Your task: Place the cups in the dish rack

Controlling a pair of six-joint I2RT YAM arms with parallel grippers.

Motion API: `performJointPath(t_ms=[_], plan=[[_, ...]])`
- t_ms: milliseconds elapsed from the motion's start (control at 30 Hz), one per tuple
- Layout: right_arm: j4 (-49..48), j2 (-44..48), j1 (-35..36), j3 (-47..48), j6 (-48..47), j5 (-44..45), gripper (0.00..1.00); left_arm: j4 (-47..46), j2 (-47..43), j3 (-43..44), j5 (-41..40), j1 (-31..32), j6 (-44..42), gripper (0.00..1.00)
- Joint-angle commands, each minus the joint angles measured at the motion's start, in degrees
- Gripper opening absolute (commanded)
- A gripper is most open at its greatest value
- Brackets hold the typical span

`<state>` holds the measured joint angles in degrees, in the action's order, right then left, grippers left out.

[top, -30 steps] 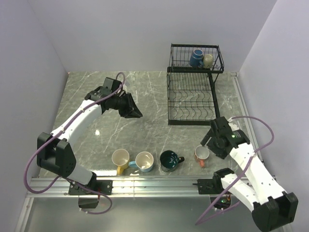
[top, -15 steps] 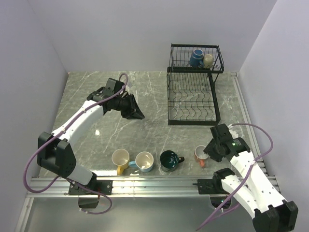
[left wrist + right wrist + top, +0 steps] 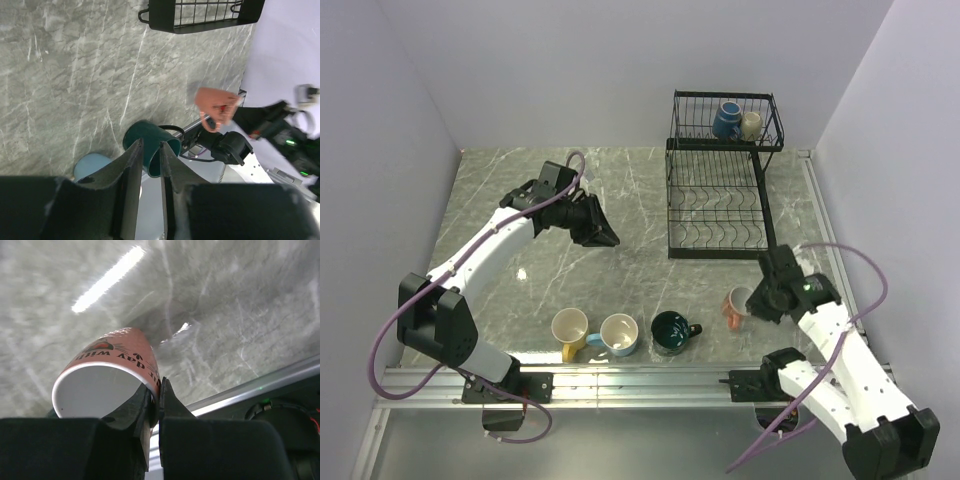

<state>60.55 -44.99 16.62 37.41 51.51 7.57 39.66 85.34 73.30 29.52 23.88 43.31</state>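
My right gripper [image 3: 752, 303] is shut on the rim of the orange-pink cup [image 3: 736, 305], one finger inside and one outside its wall [image 3: 156, 387]. That cup [image 3: 115, 365] is tilted, its white inside facing the wrist camera, and it hangs just above the marble. Yellow [image 3: 570, 329], light blue [image 3: 618, 333] and dark teal [image 3: 671, 331] cups stand in a row near the front edge. A navy cup [image 3: 726, 120] and a pale olive cup [image 3: 751, 124] sit in the upper basket of the black dish rack [image 3: 717, 240]. My left gripper [image 3: 604, 238] hovers over the table's middle, jaws narrowly open and empty [image 3: 151, 145].
An aluminium rail [image 3: 620, 382] runs along the near edge in front of the cup row. White walls close in the left, back and right. The left wrist view takes in the teal cup [image 3: 150, 131], the light blue cup [image 3: 92, 165] and the rack's edge [image 3: 200, 20].
My right gripper came down, shut on the orange-pink cup's rim, and raised and tilted it a little toward the rack. My left arm shifted slightly right, then held still.
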Motion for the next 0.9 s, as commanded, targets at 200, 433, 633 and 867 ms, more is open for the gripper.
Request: performJointPath(t_ms=[200, 433, 633, 867], plan=[[-10.2, -13.4, -0.1, 35.0, -7.8, -6.5, 0.00, -15.0, 0.8, 5.6, 11.8, -0.1, 8.0, 0.58], [-29.5, -21.8, -4.5, 39.6, -4.2, -31.9, 0.00, -34.4, 4.7, 8.9, 22.1, -0.1, 20.9, 0.70], [-54.6, -23.7, -6.3, 31.6, 10.6, -47.1, 0.00, -51.8, 5.4, 6.7, 22.2, -1.6, 31.4, 0.70], [-77.9, -27.8, -6.2, 25.6, 25.9, -52.3, 0.00, -56.4, 9.1, 7.4, 22.2, -2.4, 36.1, 0.69]])
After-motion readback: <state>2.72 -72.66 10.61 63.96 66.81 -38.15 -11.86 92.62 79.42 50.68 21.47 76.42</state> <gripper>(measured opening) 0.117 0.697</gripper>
